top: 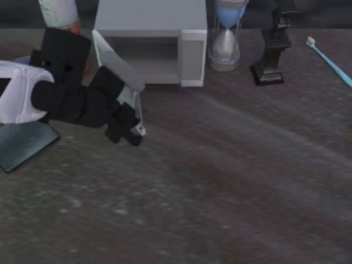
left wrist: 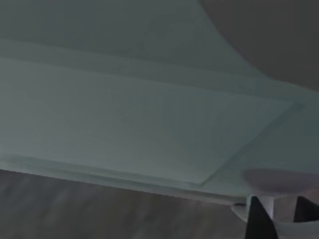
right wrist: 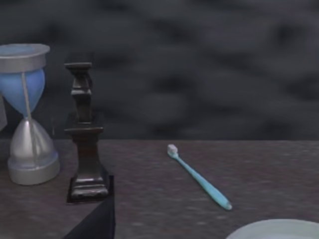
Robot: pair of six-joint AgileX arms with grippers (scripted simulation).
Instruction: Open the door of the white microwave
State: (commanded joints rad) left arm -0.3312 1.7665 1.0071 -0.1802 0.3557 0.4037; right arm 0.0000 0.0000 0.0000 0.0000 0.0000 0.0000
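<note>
The white microwave (top: 151,22) stands at the back of the table, left of centre, with its cavity showing. Its door (top: 118,63) is swung out towards the front left, at an angle to the microwave front. My left gripper (top: 136,129) is at the door's free edge, shut on the thin white handle bar (top: 138,110). In the left wrist view the grey-windowed door (left wrist: 139,124) fills most of the picture, and the handle (left wrist: 269,203) sits between the two dark fingertips (left wrist: 259,221). Of my right gripper only one dark finger (right wrist: 99,221) shows, in the right wrist view.
Right of the microwave stand a blue hourglass (top: 226,38) and a dark statuette (top: 275,49); a light blue toothbrush (top: 330,58) lies at the far right. A dark flat slab (top: 25,143) lies at the left edge. A white plate rim (right wrist: 279,230) shows near the right gripper.
</note>
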